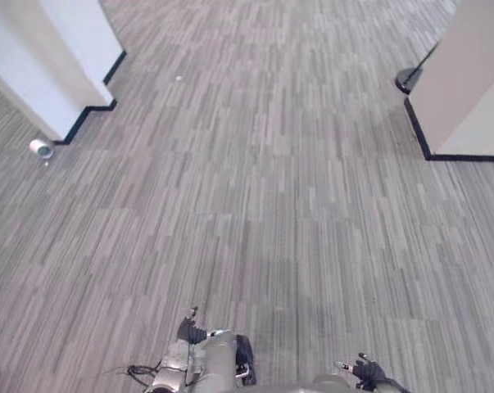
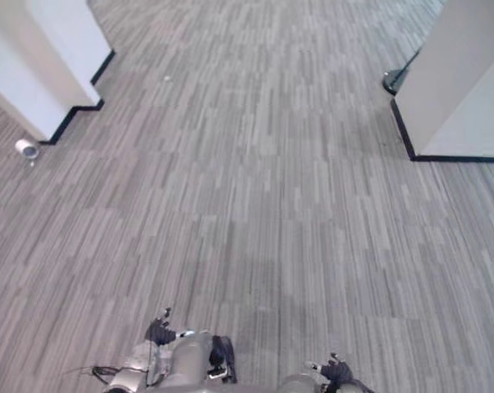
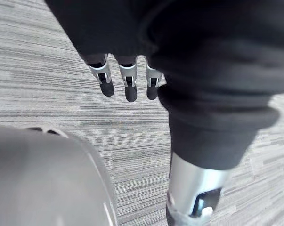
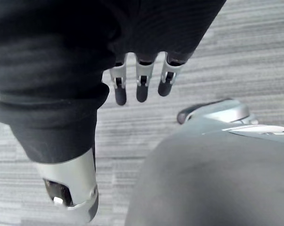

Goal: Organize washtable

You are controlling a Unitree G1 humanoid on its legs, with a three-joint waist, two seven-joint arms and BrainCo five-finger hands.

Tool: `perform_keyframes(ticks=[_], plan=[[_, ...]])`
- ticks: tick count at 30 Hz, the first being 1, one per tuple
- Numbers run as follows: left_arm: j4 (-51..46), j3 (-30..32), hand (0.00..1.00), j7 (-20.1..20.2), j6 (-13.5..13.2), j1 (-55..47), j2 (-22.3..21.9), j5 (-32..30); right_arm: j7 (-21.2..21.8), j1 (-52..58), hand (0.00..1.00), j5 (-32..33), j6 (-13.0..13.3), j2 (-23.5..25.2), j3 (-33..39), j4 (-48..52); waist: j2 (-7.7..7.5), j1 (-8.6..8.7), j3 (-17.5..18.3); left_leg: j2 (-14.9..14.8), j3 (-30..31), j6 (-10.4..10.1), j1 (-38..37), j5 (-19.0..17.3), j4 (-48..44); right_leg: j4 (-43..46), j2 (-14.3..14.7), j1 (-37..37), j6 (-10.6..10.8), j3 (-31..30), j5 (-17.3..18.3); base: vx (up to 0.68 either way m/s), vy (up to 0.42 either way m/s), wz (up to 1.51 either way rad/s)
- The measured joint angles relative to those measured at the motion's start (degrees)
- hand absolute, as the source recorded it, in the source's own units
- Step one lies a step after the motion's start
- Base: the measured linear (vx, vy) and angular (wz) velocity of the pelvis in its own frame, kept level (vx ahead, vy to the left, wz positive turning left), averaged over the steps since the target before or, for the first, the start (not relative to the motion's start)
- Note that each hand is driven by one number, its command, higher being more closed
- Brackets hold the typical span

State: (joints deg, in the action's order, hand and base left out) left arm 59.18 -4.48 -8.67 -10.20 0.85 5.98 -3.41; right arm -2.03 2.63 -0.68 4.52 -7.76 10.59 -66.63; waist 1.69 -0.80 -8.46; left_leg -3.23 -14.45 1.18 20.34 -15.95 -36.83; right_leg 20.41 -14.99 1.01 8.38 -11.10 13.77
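Grey striped carpet [image 1: 255, 180], white pillars far left [image 1: 50, 57] and right [image 1: 468, 74]; no washtable visible, progress unjudgeable. Left hand [image 3: 127, 80], right hand [image 4: 142, 80] relaxed, empty.

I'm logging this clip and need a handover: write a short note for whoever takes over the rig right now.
Left hand: hangs low at the robot's side over the carpet, fingers straight, holding nothing.
Right hand: the same on the other side, empty.
Job's things: a washtable cannot be made out here. Ahead is carpet between two white wall corners; a small can lies by the left one.
Done or left: these pictures cannot settle either.
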Motion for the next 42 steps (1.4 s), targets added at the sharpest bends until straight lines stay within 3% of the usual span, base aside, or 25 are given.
perform_keyframes(ticks=[2,3,4,5,8,9,11,13,15,16,17,18,19,20,22,25,30,32,33,34,36,38,39,42], plan=[[0.5,-0.1,0.0,-0.1,0.0,-0.1,0.0,0.0,0.0,-0.9,0.0,0.1,-0.1,-0.5,-1.2,0.7,0.11,0.01,0.5,1.7,-1.8,2.6,-3.2,-2.6,5.4,12.1,-0.2,-7.4,-3.9,-0.4,-2.6,0.19,0.199,-0.41],[1.5,-0.4,0.0,-0.1,0.1,-0.2,0.1,0.0,-0.1,-0.9,0.0,0.1,-0.1,-0.7,-2.2,1.1,-0.15,0.03,0.4,2.5,-2.5,2.7,-5.5,-2.5,7.5,17.2,-0.4,-9.9,-6.2,-0.3,-5.6,0.18,0.221,-0.35],[2.1,-1.3,0.0,0.0,0.5,-1.2,0.2,0.4,-0.3,-0.4,0.0,0.4,0.1,-0.8,-2.7,2.5,-0.24,0.38,0.4,3.7,-2.8,3.2,-9.7,-2.4,11.1,24.0,0.3,-12.1,-6.2,-1.0,-8.5,0.23,0.237,-0.22],[2.1,-2.4,0.0,-0.2,0.5,-1.6,0.8,0.1,-0.5,0.7,0.0,0.9,0.7,-0.6,-2.8,4.0,-0.28,0.91,0.3,4.4,-2.5,3.5,-14.2,-2.2,14.3,31.0,2.3,-13.3,-4.9,-0.7,-6.7,0.21,0.18,-0.09],[2.3,-3.1,0.0,-0.1,0.9,-2.1,2.2,-0.3,-0.8,1.6,0.0,2.5,2.2,-0.4,-5.0,6.6,-0.67,2.41,-0.1,5.7,-1.9,4.7,-21.2,-1.5,19.6,38.1,5.1,-16.8,-5.4,5.9,-0.8,0.24,0.093,0.19],[2.3,-4.0,0.0,-0.1,1.0,-1.4,2.8,-0.2,-0.8,1.7,0.0,3.5,2.9,0.6,-5.0,6.8,-1.68,3.37,-0.8,6.2,-0.8,4.9,-24.3,-1.3,21.5,36.2,8.1,-19.7,-6.0,10.2,2.5,0.22,0.018,0.33],[2.8,-3.9,0.0,-0.1,1.1,-0.8,3.1,-0.1,-0.8,1.9,0.0,5.0,2.9,0.9,-4.9,6.7,-2.13,3.73,-1.4,6.2,-0.2,4.9,-26.1,-1.3,22.2,31.3,10.9,-21.2,-6.2,11.2,2.8,0.23,-0.013,0.36],[3.8,-2.8,0.0,0.0,1.1,-0.4,1.0,-0.1,-0.8,2.0,0.0,7.5,2.8,1.0,-4.5,6.3,-1.51,4.26,-2.4,5.1,0.7,3.9,-29.3,-1.3,23.8,14.7,15.2,-21.3,-7.3,10.8,0.5,0.34,-0.037,0.41],[3.8,-0.7,0.0,0.1,1.1,-0.9,-1.0,0.0,-0.9,2.2,0.0,9.3,2.8,1.2,-4.1,6.3,-1.13,4.29,-2.7,4.2,0.5,2.5,-31.0,-2.0,24.4,4.0,16.2,-21.3,-7.8,10.7,-4.8,0.28,-0.05,0.23],[3.8,1.0,0.0,0.5,1.1,-1.3,-2.4,0.0,-1.0,2.6,0.0,9.7,2.8,1.7,-3.3,6.4,-1.23,4.27,-2.9,3.7,0.4,0.8,-32.3,-2.9,24.3,-2.0,16.3,-21.3,-7.8,10.3,-10.3,0.43,-0.101,0.2],[3.6,2.9,0.0,1.1,1.0,-1.5,-2.6,0.0,-1.2,3.4,0.0,9.8,2.6,2.4,-2.3,6.9,-1.75,4.14,-2.8,3.0,0.5,-1.4,-33.7,-4.2,23.9,-5.8,16.1,-20.1,-8.3,11.0,-19.1,0.47,-0.121,0.1],[3.7,3.2,0.0,1.1,1.0,-1.3,-2.6,-0.1,-1.3,3.4,0.0,9.7,2.6,2.3,-1.9,6.9,-2.02,3.62,-2.8,2.3,0.4,-2.2,-34.4,-4.7,23.7,-5.9,16.7,-19.2,-10.0,11.6,-20.5,0.42,-0.124,-0.06],[3.8,4.9,0.0,1.2,1.0,-0.6,-3.3,-0.1,-1.5,3.4,0.0,9.7,2.5,2.0,-1.5,7.3,-0.71,3.09,-3.5,0.9,0.2,-2.6,-34.5,-4.8,23.3,-5.4,17.8,-18.9,-11.0,11.9,-20.2,0.38,-0.139,-0.05],[3.8,5.6,0.0,1.2,1.0,0.8,-4.1,-0.1,-1.5,3.3,0.0,9.7,2.5,2.2,-0.5,7.6,-0.47,3.38,-4.8,0.3,0.1,-3.7,-34.7,-4.1,22.7,-3.0,17.9,-19.1,-11.7,12.8,-18.0,0.35,-0.144,0.07],[3.7,6.9,0.0,1.2,1.0,1.6,-5.4,0.0,-1.6,3.6,0.0,9.7,2.2,2.7,0.6,7.4,-0.86,3.55,-5.2,0.2,0.4,-5.5,-36.4,-1.7,23.1,1.7,17.2,-19.1,-12.1,14.0,-14.0,0.26,-0.14,0.33],[3.3,7.9,0.0,1.4,0.9,1.5,-6.9,-0.1,-1.4,4.5,0.0,9.5,1.4,3.1,0.7,7.3,-1.59,3.89,-4.8,-0.2,0.7,-6.1,-38.4,1.6,24.4,5.6,15.6,-18.0,-12.0,16.5,-8.7,0.22,-0.162,0.51],[3.8,9.8,0.0,2.4,1.0,-0.2,-7.7,-0.1,-1.2,4.3,0.0,9.1,1.5,3.3,2.6,6.6,-0.96,4.57,-2.9,-4.4,3.6,-8.8,-37.6,3.3,23.3,3.5,18.0,-16.1,-13.4,20.0,-6.0,0.16,-0.18,0.32],[3.8,9.7,0.0,2.3,1.0,-0.2,-7.4,-0.1,-1.3,3.9,0.0,9.1,1.6,3.3,2.5,6.3,-1.0,4.61,-2.2,-5.9,5.2,-8.8,-32.7,3.7,13.6,1.2,19.2,-14.6,-13.5,20.5,-5.9,0.13,-0.19,0.04],[3.2,9.5,0.0,2.3,1.0,0.0,-7.2,-0.1,-1.2,4.1,0.0,9.1,1.7,3.0,2.1,6.6,-1.16,4.63,-1.9,-7.8,8.0,-7.6,-24.4,9.4,-3.7,-1.7,20.2,-11.7,-14.0,20.4,-5.7,0.12,-0.182,-0.02],[3.1,9.5,0.0,2.2,1.0,0.0,-7.1,-0.2,-1.2,4.1,0.0,9.1,1.7,3.0,1.9,6.7,-1.12,4.61,-1.9,-8.1,8.0,-7.6,-23.2,11.1,-6.4,-2.3,20.4,-11.1,-14.0,20.4,-5.7,0.13,-0.198,-0.15],[0.3,7.6,0.0,1.9,1.0,-0.9,-5.4,-2.2,-1.1,4.0,0.0,9.0,1.7,2.7,0.5,6.9,-1.6,3.5,-2.1,-13.7,2.6,-5.6,-14.8,12.0,-26.6,-5.4,21.9,-5.6,-14.6,18.1,-5.3,0.12,-0.172,-0.45],[-1.0,5.8,0.0,1.2,0.9,-1.1,-4.2,-3.1,-1.2,3.9,0.0,9.0,1.7,2.1,-0.4,6.9,-2.18,2.68,-2.2,-14.2,0.5,-4.8,-11.7,11.0,-31.3,-7.4,21.9,-2.9,-14.8,16.4,-5.1,0.09,-0.102,-0.52],[-1.3,4.7,0.0,0.4,0.8,-1.5,-3.3,-3.4,-1.4,3.7,0.0,9.0,1.7,1.5,-0.8,6.9,-1.67,2.43,-2.2,-13.5,-0.1,-4.4,-8.6,10.7,-32.2,-8.8,21.7,-1.1,-14.8,15.2,-5.2,0.11,-0.053,-0.43],[-2.3,4.4,0.0,-0.8,0.8,-1.7,-2.3,-3.3,-1.5,3.2,0.0,9.0,1.6,0.2,-2.2,6.9,-1.22,1.49,-2.3,-10.9,-1.2,-4.3,-2.9,10.6,-27.7,-9.6,20.3,0.3,-14.2,13.8,-5.6,0.16,-0.027,-0.38]])
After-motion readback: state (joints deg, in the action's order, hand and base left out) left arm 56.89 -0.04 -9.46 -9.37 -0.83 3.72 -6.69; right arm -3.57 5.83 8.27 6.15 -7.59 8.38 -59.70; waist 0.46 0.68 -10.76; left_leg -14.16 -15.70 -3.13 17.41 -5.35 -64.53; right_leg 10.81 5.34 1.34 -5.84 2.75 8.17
